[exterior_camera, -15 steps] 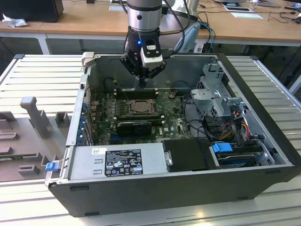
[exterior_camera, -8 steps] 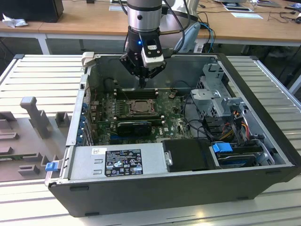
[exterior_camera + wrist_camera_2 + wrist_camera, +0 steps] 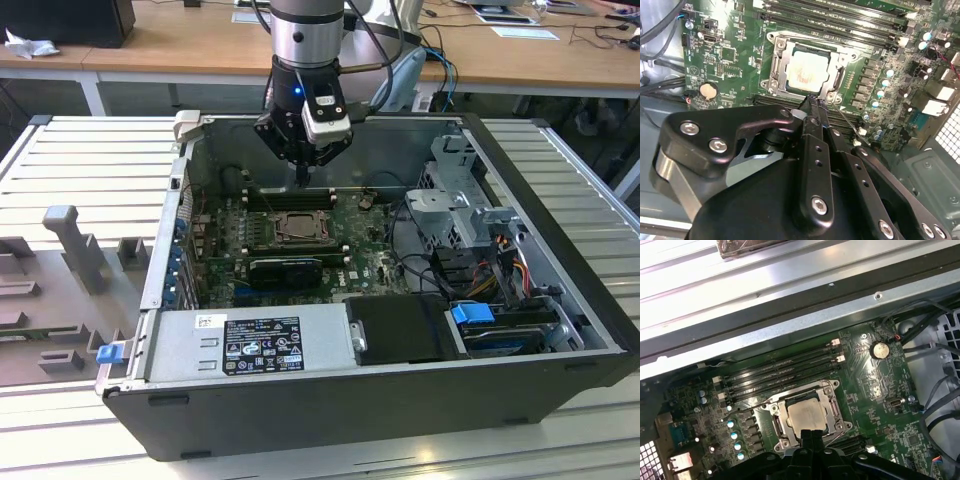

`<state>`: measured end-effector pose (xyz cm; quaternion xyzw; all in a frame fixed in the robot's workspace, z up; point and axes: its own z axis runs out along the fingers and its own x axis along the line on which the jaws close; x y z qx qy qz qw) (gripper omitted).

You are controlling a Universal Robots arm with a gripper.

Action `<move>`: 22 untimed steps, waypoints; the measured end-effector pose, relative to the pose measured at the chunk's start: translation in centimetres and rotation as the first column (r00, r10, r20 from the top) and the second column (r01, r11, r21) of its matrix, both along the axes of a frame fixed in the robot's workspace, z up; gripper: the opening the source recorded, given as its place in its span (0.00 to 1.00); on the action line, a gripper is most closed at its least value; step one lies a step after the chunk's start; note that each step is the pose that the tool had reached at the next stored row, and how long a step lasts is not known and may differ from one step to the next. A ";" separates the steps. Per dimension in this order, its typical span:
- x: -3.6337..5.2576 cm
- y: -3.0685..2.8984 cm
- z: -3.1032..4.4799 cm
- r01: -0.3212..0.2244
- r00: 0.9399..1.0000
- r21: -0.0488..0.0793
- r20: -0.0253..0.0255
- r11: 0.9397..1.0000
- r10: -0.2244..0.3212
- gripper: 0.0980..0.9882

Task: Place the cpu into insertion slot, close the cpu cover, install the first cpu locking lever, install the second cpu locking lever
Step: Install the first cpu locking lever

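**Already seated: cpu (image 3: 809,70) in the slot (image 3: 268,232), hand (image 3: 815,102) above the socket**

Here the open case (image 3: 540,190) lies on its side near the middle of the slatted bench (image 3: 90,160), so the green board (image 3: 730,65) faces up and the arm can reach straight down into it. The slot sits mid-board, just beside the long black memory slots (image 3: 785,367) that run along the case's far wall.

In both wrist views the cpu's pale metal top lies flat inside the slot. The silver cover (image 3: 776,67) looks folded down around it, its window framing the chip. So the first two steps appear done.

The hand's fingers are pressed together with nothing visibly between them, forming one narrow tip. That suits pushing or hooking a thin part better than gripping one. In the second wrist view the tip lines up with the corner of the slot nearest the hand, but hovers well above the frame. A thin metal lever (image 3: 850,125) runs away from that corner across the board. I judge the work to be on a locking lever. Whether either lever is latched, I cannot tell.

In the exterior view the hand hangs upright over the slot's far edge.
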<state>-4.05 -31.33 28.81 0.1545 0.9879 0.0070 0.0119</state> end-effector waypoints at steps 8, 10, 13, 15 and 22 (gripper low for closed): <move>-0.15 -0.01 -0.23 -0.194 0.981 0.002 0.000 0.981 0.194 0.01; -0.15 -0.01 -0.30 -0.234 0.972 0.002 0.000 0.972 0.234 0.01; -0.15 -0.01 -0.51 -0.318 0.948 0.002 0.000 0.948 0.318 0.01; -0.53 -0.02 -0.72 -0.353 0.936 0.002 -0.001 0.936 0.353 0.01; -4.44 -0.01 -1.12 -0.354 0.935 0.002 0.000 0.935 0.354 0.01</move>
